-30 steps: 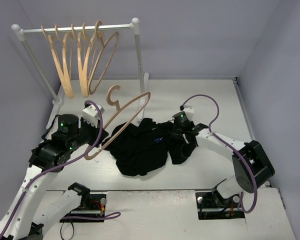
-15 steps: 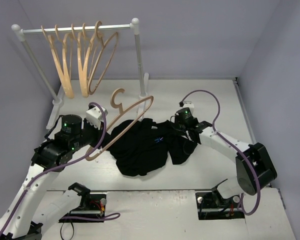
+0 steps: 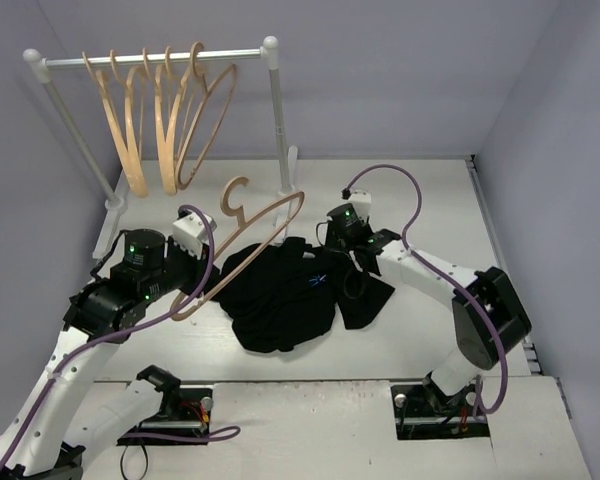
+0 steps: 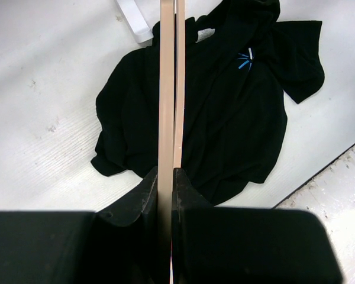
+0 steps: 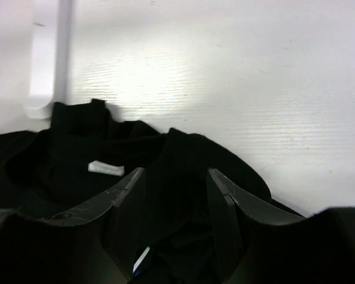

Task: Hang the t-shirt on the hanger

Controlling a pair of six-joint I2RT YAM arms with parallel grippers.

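Observation:
The black t-shirt lies crumpled on the table, its blue mark showing. My left gripper is shut on the lower bar of a pale wooden hanger and holds it tilted above the shirt's left side. In the left wrist view the hanger runs straight up from the jaws over the t-shirt. My right gripper is open, low over the shirt's collar end. In the right wrist view its fingers straddle a fold of the t-shirt beside the white neck label.
A white garment rack stands at the back left with several identical wooden hangers on its rail. Its foot lies just beyond the collar. Grey walls close the table at the back and right.
My right gripper has moved left and back along the shirt from its right sleeve to the collar. My left gripper has held the hanger nearly still.

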